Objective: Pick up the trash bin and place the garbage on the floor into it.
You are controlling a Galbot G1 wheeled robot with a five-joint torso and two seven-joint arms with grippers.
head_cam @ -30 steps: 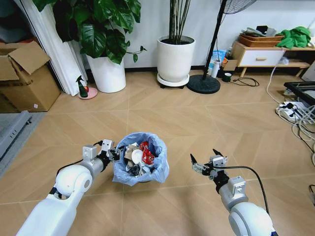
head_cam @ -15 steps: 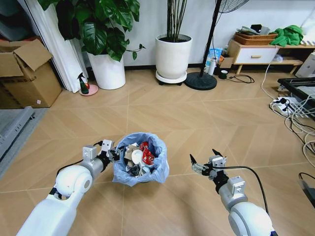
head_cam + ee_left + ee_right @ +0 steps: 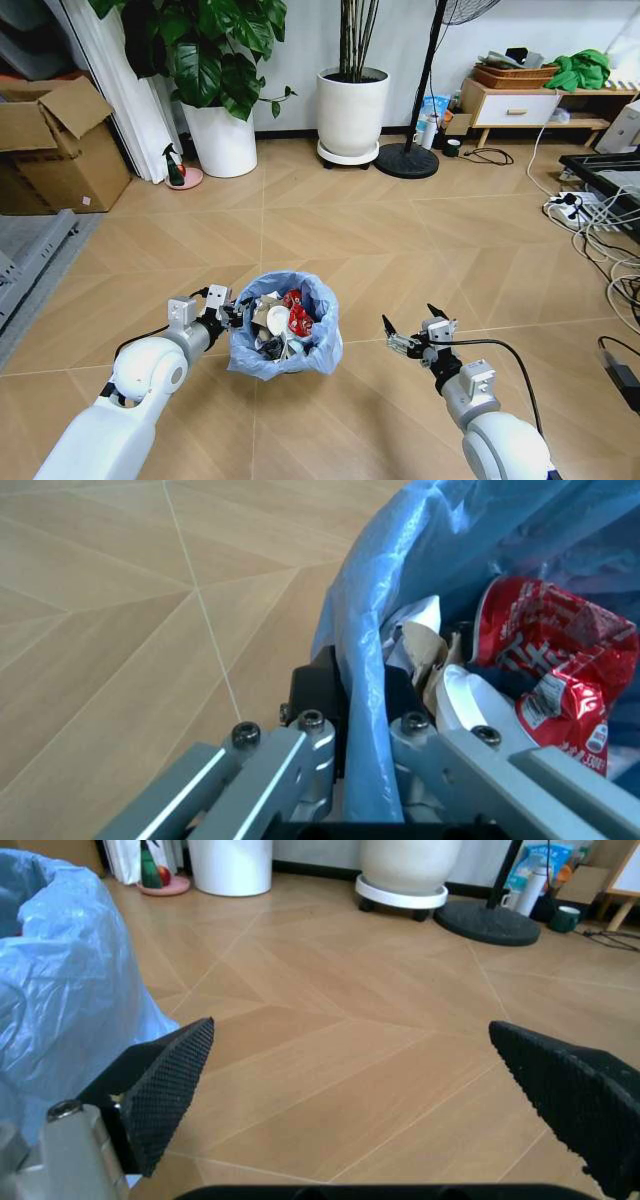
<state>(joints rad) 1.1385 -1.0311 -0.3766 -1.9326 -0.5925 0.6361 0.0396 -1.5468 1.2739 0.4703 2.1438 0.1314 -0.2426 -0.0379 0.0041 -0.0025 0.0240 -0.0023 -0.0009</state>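
**Bin held at its rim, right claw spread over bare floor**

Left gripper is clamped on the trash bin, one finger inside the blue liner and one outside, as the left wrist view shows close up. That view also reveals the garbage inside: a crushed red wrapper with white lettering too crumpled to read. Right gripper hangs just beside the bin, its pads wide apart and holding nothing. Open floor stretches ahead to the plant pots.
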